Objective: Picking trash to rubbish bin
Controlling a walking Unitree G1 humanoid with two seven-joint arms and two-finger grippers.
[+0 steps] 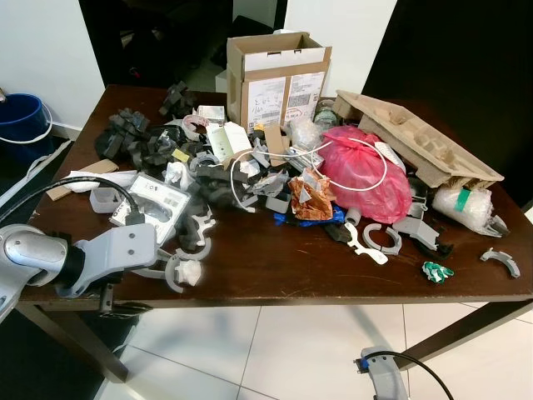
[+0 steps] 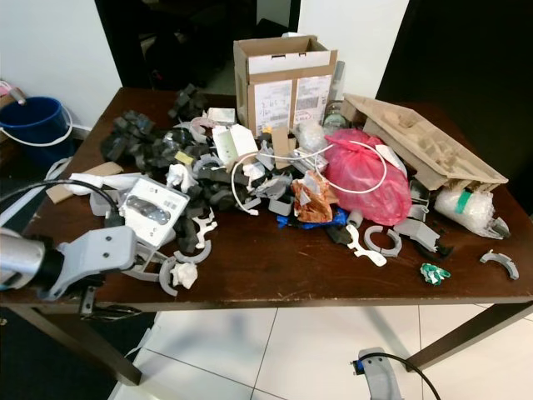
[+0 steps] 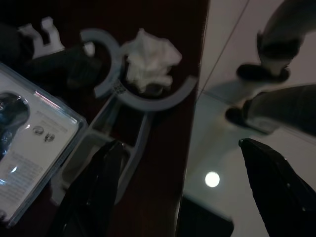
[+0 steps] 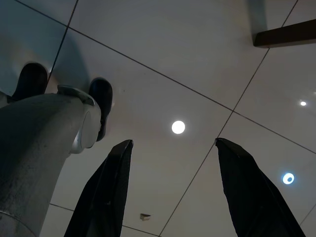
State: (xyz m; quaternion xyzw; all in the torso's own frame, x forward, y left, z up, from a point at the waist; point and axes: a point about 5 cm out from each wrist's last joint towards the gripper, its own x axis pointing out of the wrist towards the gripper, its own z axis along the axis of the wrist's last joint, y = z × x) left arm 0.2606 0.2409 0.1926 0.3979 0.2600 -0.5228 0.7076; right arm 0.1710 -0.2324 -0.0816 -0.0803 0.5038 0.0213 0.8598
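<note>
The left gripper [image 3: 180,192] hangs at the table's front left corner with its two black fingers [image 3: 94,192] spread wide and nothing between them. One finger sits over the dark table [image 1: 275,271] top, the other out past the edge above the pale floor tiles [image 1: 275,350]. Just ahead of the fingers lies a crumpled white paper ball [image 3: 149,65], resting inside a grey plastic half-ring [image 3: 168,98] close to the table's front edge. The ball is a rounded wad with no clear long axis; the half-ring's open side faces right, along the edge. Beside it is a clear plastic package [image 1: 154,202] holding a dark mouse-like item, its long side running diagonally toward the corner.

A bare strip of dark wood runs along the front edge from the paper ball [image 1: 190,271] rightward, the only open room on the top. Behind it the clutter heaps up: black and grey plastic parts [image 1: 137,137], an open cardboard box [image 1: 279,79] standing upright at the back, a tied pink plastic bag [image 1: 366,171] right of centre, and a tan moulded pulp tray [image 1: 425,137] angled toward the far right corner. A blue bucket [image 1: 25,117] stands on the floor off the table's left end.

The right gripper [image 4: 173,192] hangs low over the tiles, fingers wide apart and empty, next to the robot's leg [image 4: 39,148]
</note>
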